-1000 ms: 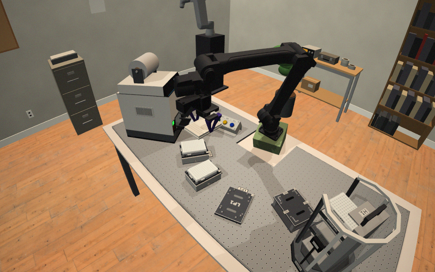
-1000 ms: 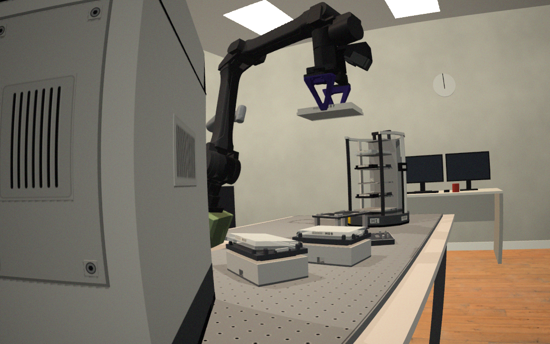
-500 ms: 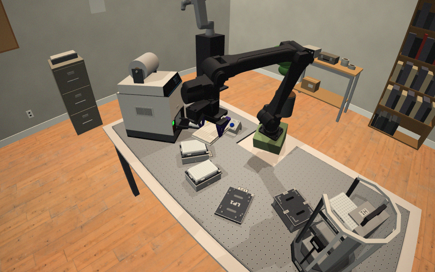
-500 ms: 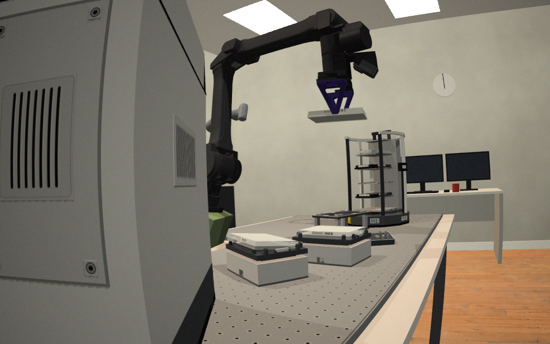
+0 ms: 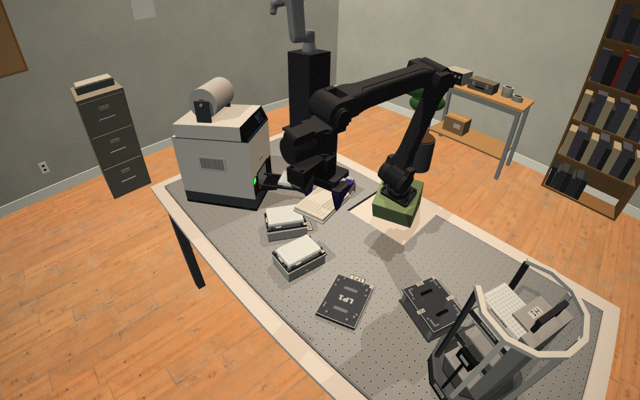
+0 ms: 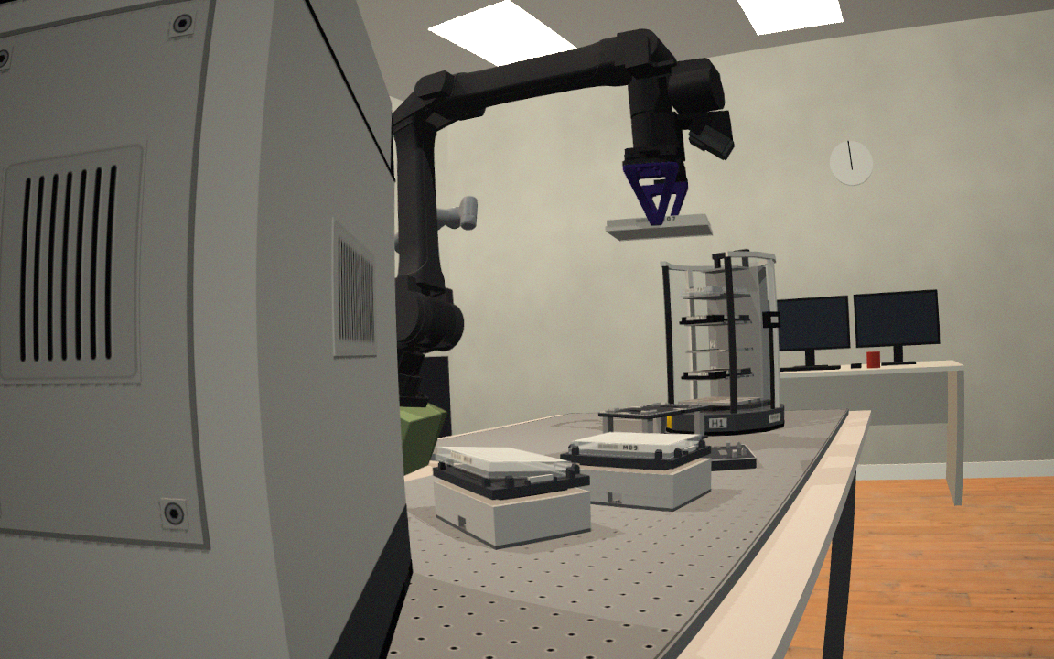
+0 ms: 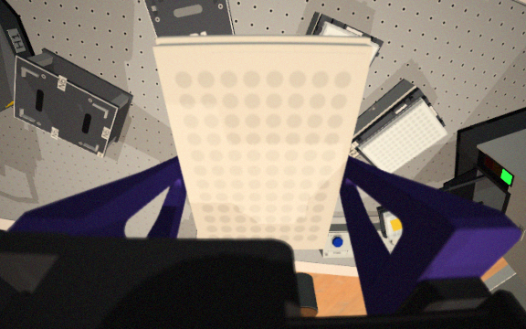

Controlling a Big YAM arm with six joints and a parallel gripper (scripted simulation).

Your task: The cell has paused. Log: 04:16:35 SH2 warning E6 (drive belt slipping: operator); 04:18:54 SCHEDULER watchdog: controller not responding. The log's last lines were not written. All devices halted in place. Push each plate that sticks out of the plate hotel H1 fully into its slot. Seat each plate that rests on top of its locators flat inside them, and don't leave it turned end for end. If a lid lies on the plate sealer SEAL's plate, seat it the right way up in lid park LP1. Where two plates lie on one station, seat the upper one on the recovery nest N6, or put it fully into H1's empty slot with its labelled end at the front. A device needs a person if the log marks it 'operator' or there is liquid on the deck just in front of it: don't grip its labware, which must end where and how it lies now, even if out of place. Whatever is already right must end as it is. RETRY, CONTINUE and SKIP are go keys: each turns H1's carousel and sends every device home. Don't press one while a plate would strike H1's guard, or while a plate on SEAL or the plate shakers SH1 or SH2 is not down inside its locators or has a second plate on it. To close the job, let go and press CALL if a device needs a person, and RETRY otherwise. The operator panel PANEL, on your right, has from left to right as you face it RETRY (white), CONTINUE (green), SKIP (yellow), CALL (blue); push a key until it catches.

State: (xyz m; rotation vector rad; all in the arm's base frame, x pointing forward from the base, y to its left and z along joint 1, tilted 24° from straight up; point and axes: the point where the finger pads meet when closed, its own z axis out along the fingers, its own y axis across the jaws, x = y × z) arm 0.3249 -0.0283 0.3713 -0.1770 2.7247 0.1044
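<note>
My gripper point(image 5: 331, 196) point(image 6: 656, 214) point(image 7: 263, 164) is shut on a flat cream plate point(image 5: 316, 204) point(image 6: 659, 227) point(image 7: 263, 146), gripping its long sides. It holds the plate level, high above the deck, between the sealer SEAL point(image 5: 223, 154) and the arm's base. Lid park LP1 point(image 5: 344, 300) point(image 7: 190, 15) is a dark bare plate further along the deck. The recovery nest N6 point(image 5: 431, 305) point(image 7: 64, 107) beside it is bare. The plate hotel H1 point(image 5: 506, 328) point(image 6: 719, 344) stands at the far end, with a white plate point(image 5: 504, 304) at its top level.
Two shakers point(image 5: 286, 222) point(image 5: 298, 256) each carry a white plate, below and beside the held plate. They also show in the exterior view point(image 6: 510, 487) point(image 6: 637, 470). The panel's blue key point(image 7: 337, 240) and yellow key point(image 7: 395, 225) show under the plate.
</note>
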